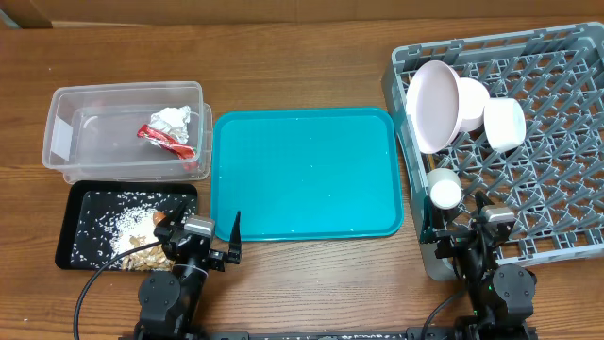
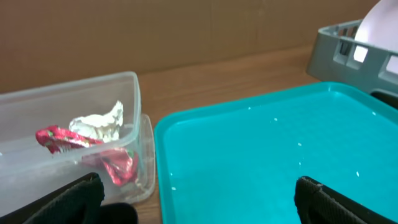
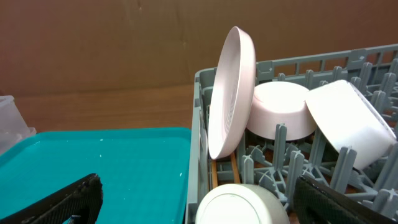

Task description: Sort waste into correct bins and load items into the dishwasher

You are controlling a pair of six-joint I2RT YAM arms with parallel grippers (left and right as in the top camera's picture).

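The clear tub [image 1: 71, 132] holds a red wrapper [image 1: 168, 142] and a crumpled tissue [image 1: 174, 119]. The black tray [image 1: 94, 203] carries rice grains, beige scraps [image 1: 142, 244] and a small orange piece [image 1: 160, 217]. In the grey dish rack [image 1: 547, 161] a white plate [image 1: 432, 104] stands on edge beside two bowls [image 1: 503, 123] and a cup [image 1: 444, 192]. Two thin brown sticks [image 3: 234, 167] lie under the plate. My left gripper [image 1: 203, 229] hangs open over the black tray's right end. My right gripper [image 1: 472, 227] is open at the rack's near left corner. Neither holds anything.
The teal serving tray [image 1: 302, 175] lies between the bins and the rack, with a few rice specks on it. In the left wrist view the tub [image 2: 134, 124] and teal tray [image 2: 267, 155] lie just ahead of the fingers.
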